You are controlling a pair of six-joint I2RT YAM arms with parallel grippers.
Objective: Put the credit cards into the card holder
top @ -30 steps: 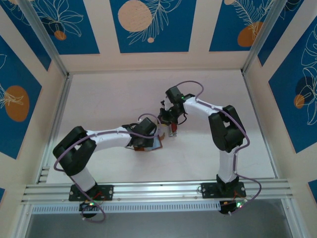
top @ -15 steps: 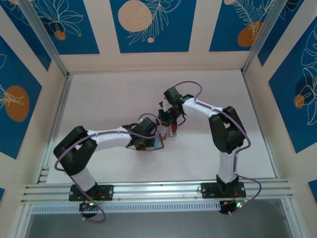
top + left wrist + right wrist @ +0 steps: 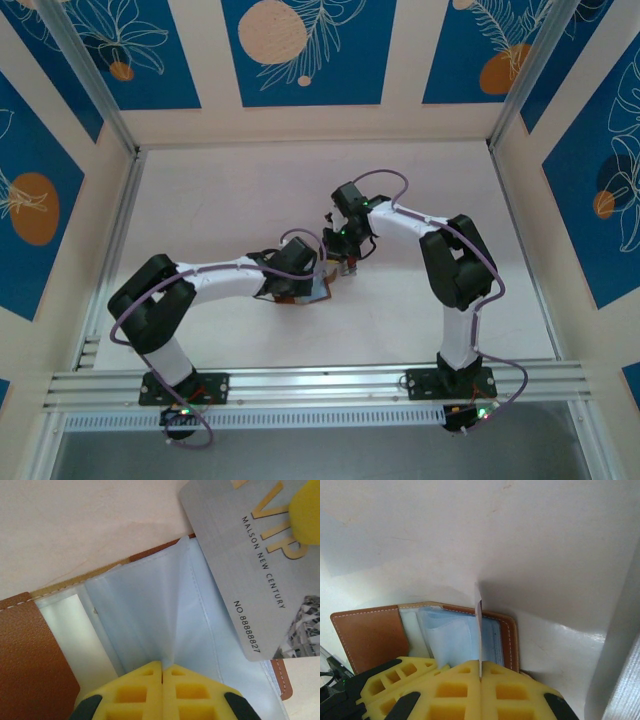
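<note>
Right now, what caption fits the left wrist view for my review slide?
Left gripper pinching a clear sleeve of the open card holder, silver VIP card at the holder's far edge.

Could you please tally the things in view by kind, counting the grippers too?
brown leather card holder: 1
silver VIP card: 1
grippers: 2, the left gripper and the right gripper
Total: 4
</note>
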